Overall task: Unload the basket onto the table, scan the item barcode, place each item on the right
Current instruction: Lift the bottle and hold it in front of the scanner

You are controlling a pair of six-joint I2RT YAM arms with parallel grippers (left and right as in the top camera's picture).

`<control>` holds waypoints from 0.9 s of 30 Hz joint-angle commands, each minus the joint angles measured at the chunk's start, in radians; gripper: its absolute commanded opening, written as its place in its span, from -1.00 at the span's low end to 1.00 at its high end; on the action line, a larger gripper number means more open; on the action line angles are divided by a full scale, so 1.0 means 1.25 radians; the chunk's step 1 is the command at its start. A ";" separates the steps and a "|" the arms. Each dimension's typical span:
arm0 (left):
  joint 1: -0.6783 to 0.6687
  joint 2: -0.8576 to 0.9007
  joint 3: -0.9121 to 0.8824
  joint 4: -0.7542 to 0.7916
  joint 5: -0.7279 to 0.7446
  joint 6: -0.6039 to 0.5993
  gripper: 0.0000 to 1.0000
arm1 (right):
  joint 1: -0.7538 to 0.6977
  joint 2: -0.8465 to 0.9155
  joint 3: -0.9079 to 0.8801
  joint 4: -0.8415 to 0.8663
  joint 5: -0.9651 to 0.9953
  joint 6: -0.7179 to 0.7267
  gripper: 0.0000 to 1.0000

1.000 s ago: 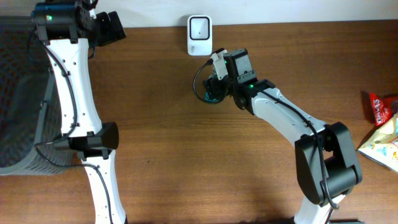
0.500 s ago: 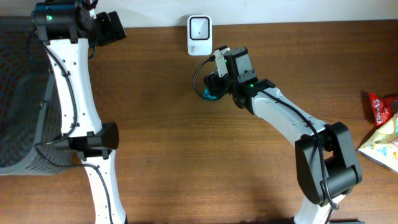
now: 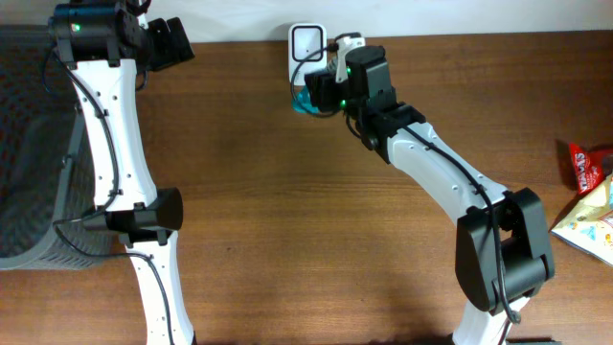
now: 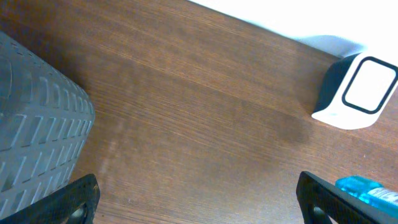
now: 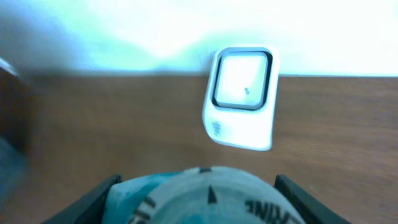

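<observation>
The item [image 5: 211,198] is a round teal and white package with black lettering. It fills the gap between the fingers of my right gripper [image 5: 198,202], which is shut on it. The overhead view shows the item [image 3: 304,100] held just in front of the white barcode scanner [image 3: 306,48] at the table's back edge. In the right wrist view the scanner [image 5: 242,96] stands straight ahead, its window facing the item. My left gripper [image 3: 180,43] is open and holds nothing at the far left back. Its wrist view shows the scanner [image 4: 359,91] and a blue edge of the item [image 4: 368,190].
A grey ribbed basket [image 3: 29,144] stands on the table's left side, also in the left wrist view [image 4: 37,143]. Snack packets [image 3: 586,168] lie at the right edge, a pale one [image 3: 589,225] below them.
My right gripper has carried the item away from the middle of the table, back and left, up to the scanner. The left arm has not moved.
</observation>
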 commanded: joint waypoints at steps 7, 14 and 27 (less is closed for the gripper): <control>0.004 -0.009 -0.004 -0.001 -0.011 -0.008 0.98 | 0.000 0.001 0.038 0.165 0.001 0.589 0.13; 0.003 -0.009 -0.004 -0.001 -0.011 -0.008 0.98 | -0.019 0.068 0.062 0.230 -0.027 0.883 0.06; 0.003 -0.009 -0.004 -0.001 -0.011 -0.008 0.99 | -0.089 0.247 0.224 0.214 -0.155 1.239 0.13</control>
